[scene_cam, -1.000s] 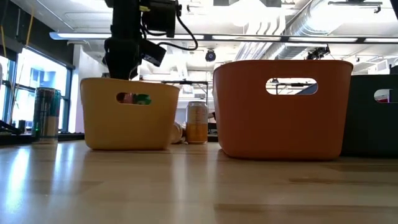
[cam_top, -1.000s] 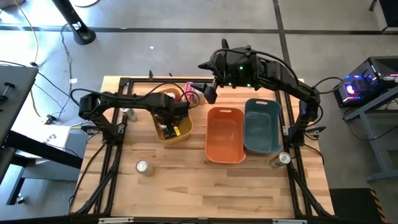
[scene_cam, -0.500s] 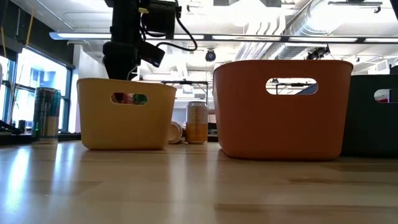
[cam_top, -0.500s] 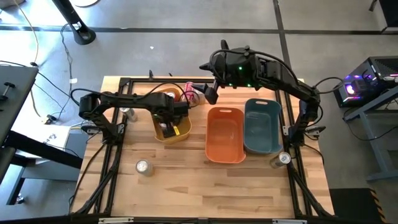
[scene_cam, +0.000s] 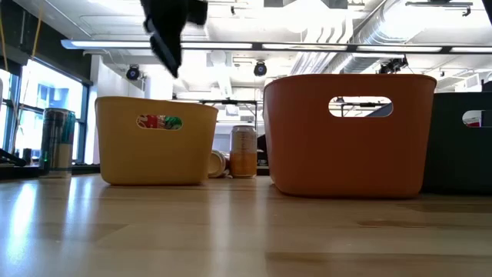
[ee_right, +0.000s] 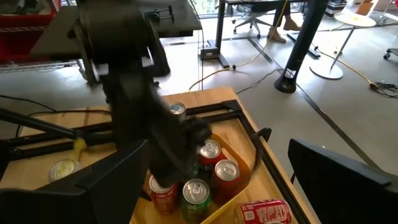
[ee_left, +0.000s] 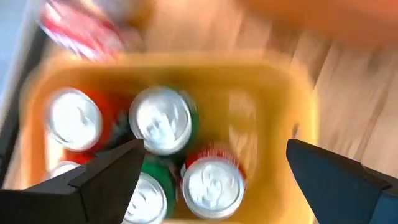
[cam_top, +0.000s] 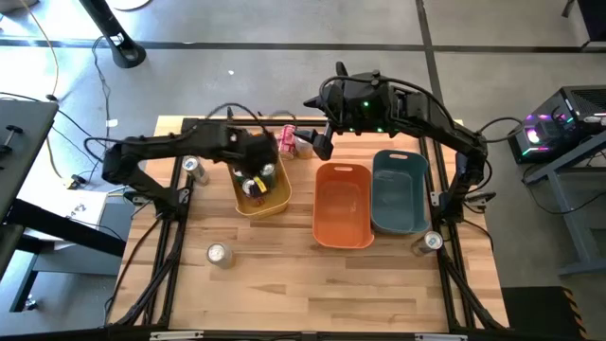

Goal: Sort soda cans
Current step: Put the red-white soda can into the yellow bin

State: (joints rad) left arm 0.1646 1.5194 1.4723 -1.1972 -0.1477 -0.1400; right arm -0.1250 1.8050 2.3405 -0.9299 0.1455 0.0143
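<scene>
Left part of the table (cam_top: 312, 284): 1 soda can, the left can (cam_top: 192, 169), upright beside the left arm, well apart from the bins. Toward the front edge: the front can (cam_top: 219, 254), upright, alone on bare wood.

Next along: yellow bin (cam_top: 280, 197), holding the binned cans (ee_left: 163, 121), all upright, at least 4 silver tops showing, bodies red and green. Directly above that bin: left gripper (ee_left: 214, 146), fingers (ee_left: 93, 180) spread wide, nothing between them, clear of every can.

Just behind the yellow bin: the lying can (cam_top: 289, 140), on its side, red and pink, outside the bin. In the low view, between yellow and orange bins and farther back: 1 tan can (scene_cam: 244, 151), upright.

Above the lying can, slightly right: right gripper (cam_top: 320, 144), raised over the table's back edge, fingers wide apart, holding nothing.

Right of centre: orange bin (cam_top: 343, 227), no cans visible inside. Touching its right side: teal bin (cam_top: 400, 223), likewise showing no cans.

Far right, near the front corner of the teal bin: the right can (cam_top: 431, 242), upright on the table.
</scene>
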